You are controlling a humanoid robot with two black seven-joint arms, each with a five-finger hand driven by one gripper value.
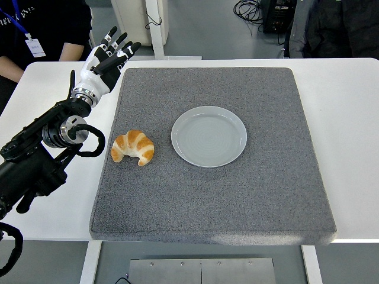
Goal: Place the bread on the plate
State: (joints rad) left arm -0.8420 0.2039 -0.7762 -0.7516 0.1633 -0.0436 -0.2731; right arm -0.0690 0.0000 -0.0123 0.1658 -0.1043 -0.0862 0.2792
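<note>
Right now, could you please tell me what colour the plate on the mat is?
The plate is pale grey-blue, plain, with no pattern; the head view shows it clearly.

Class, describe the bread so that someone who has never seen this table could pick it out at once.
Start at the grey mat covering the white table. Near its left edge, just left of the round grey plate, lies the bread. It is a golden-brown, crescent-shaped croissant, the only food there.
</note>
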